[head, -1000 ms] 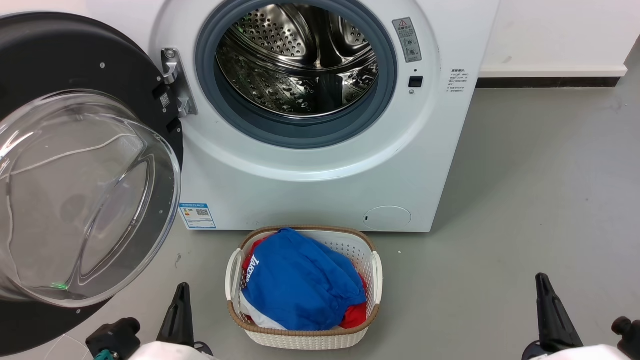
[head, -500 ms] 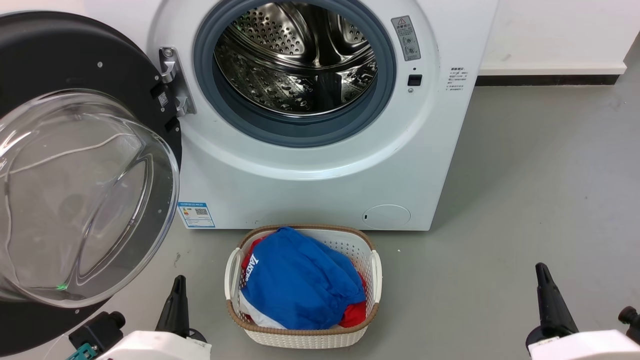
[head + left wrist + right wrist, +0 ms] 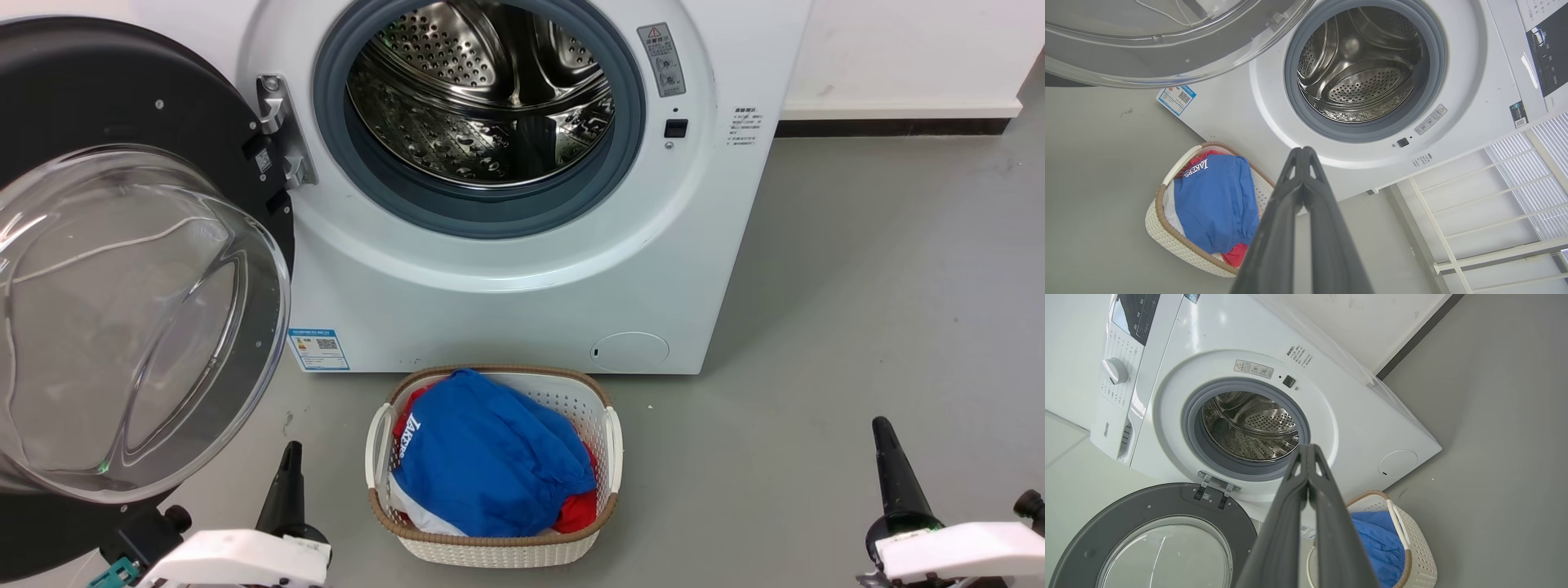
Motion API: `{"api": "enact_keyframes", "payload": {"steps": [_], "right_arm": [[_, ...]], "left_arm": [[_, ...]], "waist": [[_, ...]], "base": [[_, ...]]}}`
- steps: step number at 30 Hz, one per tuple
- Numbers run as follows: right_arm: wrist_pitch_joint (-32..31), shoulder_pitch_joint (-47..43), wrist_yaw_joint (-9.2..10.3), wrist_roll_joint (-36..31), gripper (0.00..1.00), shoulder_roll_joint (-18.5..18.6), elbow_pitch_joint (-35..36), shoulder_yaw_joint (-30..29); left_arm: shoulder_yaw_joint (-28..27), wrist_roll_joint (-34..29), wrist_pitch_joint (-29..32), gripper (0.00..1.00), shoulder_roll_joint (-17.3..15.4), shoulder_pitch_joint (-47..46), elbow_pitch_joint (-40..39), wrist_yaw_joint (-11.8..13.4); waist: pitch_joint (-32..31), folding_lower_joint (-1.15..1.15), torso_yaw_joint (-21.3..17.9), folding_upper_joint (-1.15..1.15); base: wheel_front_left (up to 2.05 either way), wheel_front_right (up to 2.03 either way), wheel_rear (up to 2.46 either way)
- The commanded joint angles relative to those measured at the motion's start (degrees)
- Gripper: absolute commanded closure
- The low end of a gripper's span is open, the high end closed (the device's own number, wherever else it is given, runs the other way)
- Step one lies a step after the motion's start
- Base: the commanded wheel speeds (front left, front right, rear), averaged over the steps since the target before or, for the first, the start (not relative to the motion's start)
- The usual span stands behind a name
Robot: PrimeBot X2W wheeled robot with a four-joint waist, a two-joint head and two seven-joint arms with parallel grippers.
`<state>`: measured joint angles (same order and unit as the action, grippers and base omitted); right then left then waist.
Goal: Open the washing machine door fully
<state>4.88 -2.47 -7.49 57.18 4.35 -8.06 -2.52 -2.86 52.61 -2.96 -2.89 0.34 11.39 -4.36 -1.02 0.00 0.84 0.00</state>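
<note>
The washing machine door [image 3: 131,310] is seemingly hanging fully open; left gripper [image 3: 1303,152] and right gripper [image 3: 1308,448] are sitting closed, empty, needing only parking.

The washing machine door [image 3: 139,286] has glossy clear glass, the drum [image 3: 482,98] shiny steel.

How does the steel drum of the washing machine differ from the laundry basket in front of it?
The drum is shiny steel; the basket is white woven-look plastic with a brown rim. The drum opens forward inside the washing machine; the basket stands on the floor, open upward. The drum seems to hold no laundry; the basket is full of blue and red clothes. Both have walls with many small holes.
</note>
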Motion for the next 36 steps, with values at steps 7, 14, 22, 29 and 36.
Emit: {"api": "enact_keyframes", "payload": {"steps": [7, 14, 22, 29, 36], "right_arm": [[-1.28, 2.29, -0.01, 5.22, 1.0, 0.48, -0.38, -0.2], [-2.7, 3.36, -0.01, 10.82, 1.0, 0.48, -1.35, -0.43], [-3.91, 4.47, -0.01, 15.28, 1.0, 0.45, -2.12, -0.65], [-4.85, 5.21, -0.01, 18.98, 1.0, 0.41, -2.74, -0.86], [-6.43, 6.38, 0.0, 24.38, 1.0, 0.3, -3.73, -1.19]], "left_arm": [[-0.71, 5.5, 1.29, 1.0, 0.0, -2.25, -0.09, -0.73], [-1.24, 11.39, 2.72, 1.0, 0.01, -3.03, 0.38, -1.16], [-1.7, 16.24, 3.89, 1.0, 0.02, -3.78, 0.75, -1.49], [-2.08, 20.25, 4.88, 1.0, 0.02, -4.33, 1.1, -1.78], [-2.54, 26.07, 6.34, 1.0, 0.02, -5.06, 1.6, -2.27]], "waist": [[0.11, 0.0, -0.08, 0.0], [0.26, 0.0, -0.18, 0.0], [0.39, 0.0, -0.27, 0.0], [0.5, 0.0, -0.35, 0.0], [0.68, 0.0, -0.48, 0.0]], "base": [[0.0, 0.0, 0.0], [0.0, 0.0, 0.0], [0.0, 0.0, 0.0], [0.0, 0.0, 0.0], [0.0, 0.0, 0.0]]}}
